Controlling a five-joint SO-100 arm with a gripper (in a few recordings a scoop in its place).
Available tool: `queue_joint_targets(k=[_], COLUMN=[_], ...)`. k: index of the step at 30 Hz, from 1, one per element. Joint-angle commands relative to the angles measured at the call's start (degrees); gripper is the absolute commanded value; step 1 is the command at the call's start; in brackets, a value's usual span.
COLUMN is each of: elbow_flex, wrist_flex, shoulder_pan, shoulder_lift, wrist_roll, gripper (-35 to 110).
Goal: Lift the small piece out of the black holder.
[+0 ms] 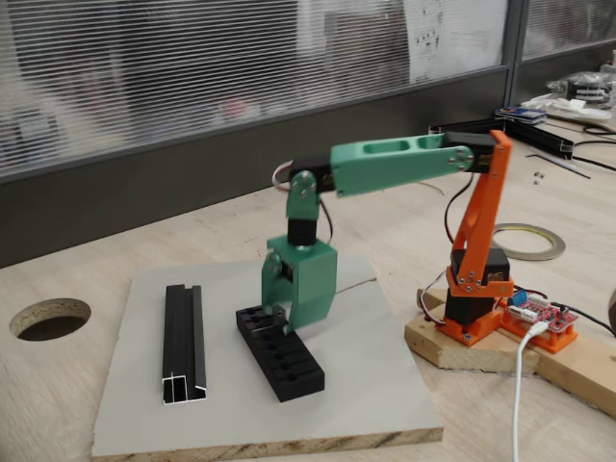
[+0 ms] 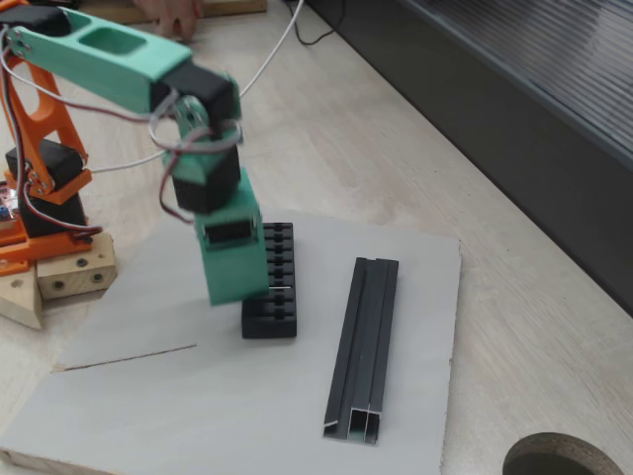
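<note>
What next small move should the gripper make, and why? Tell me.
Probably settle straight down a touch and close. The gripper hangs over the holder's far slots, and a thin silvery sliver, likely the piece, shows beside it. Whether the jaws have gripped it is hidden.

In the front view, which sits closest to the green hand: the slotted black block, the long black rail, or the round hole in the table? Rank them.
1. Slotted block: right under the hand.
2. Rail: left of the block, on the same grey board.
3. Hole: far left, off the board.
</note>
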State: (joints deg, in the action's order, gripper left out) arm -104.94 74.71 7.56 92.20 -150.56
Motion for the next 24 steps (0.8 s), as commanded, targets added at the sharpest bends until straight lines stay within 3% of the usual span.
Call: queue_joint_targets(k=[1,24], elbow_flex=[-0.35,0.0], wrist_flex=[0.0,0.0], shoulder_pan=[-1.23,-0.53], shoulder_lift=[0.18,1.14], wrist_roll=[0.0,0.0], gripper=[41,41])
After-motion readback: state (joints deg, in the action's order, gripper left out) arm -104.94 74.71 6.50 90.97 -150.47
